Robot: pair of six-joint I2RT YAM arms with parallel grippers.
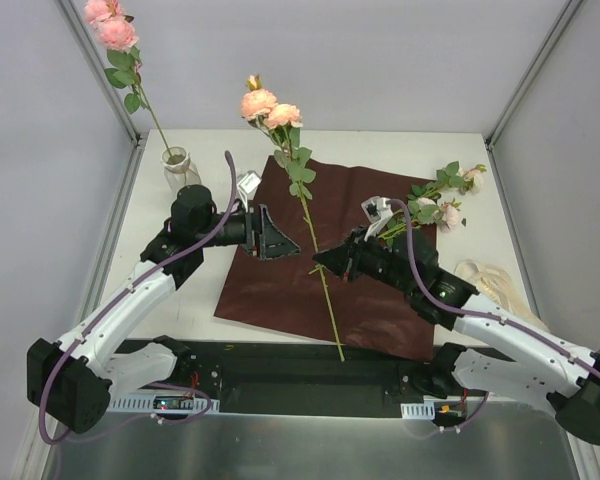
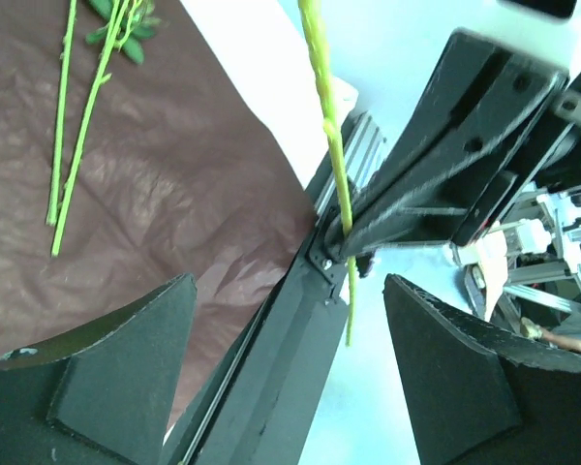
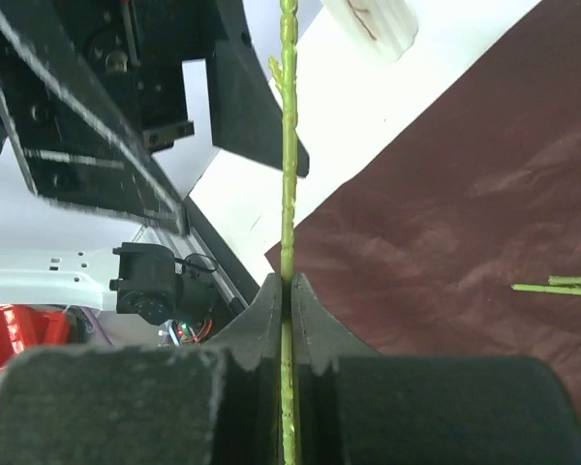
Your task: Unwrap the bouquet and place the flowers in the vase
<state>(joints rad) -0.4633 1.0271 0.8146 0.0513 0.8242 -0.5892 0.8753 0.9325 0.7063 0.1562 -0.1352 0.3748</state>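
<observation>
Desk [image 1: 180, 300] noted first, with dark red paper sheet [image 1: 380, 310] spread flat across its middle. Left hand [image 1: 270, 235] found wide open, holding nothing, hovering over the sheet's left part just beside the held stem. Right hand [image 1: 320, 262] found pinched shut on the held stem [image 1: 305, 205], low on its length, with the bare end jutting out toward the near edge. Vase [image 1: 177, 165] located near the desk's far left corner, off the sheet and just beyond the left arm, with one pink flower [image 1: 115, 30] standing in it already. Other flowers [image 1: 435, 205] lying at the sheet's far right corner.

Long axis of the held stem: near edge to far edge, blooms [image 1: 268, 105] at the far end, apparently raised clear of the sheet. Judged: vase lies left of and beyond the stem, much nearer the left hand than the right. Calls for either a handover across the small gap or a long reach by the right arm. Risk judged: narrow neck, and a stem end not yet pointing down.
</observation>
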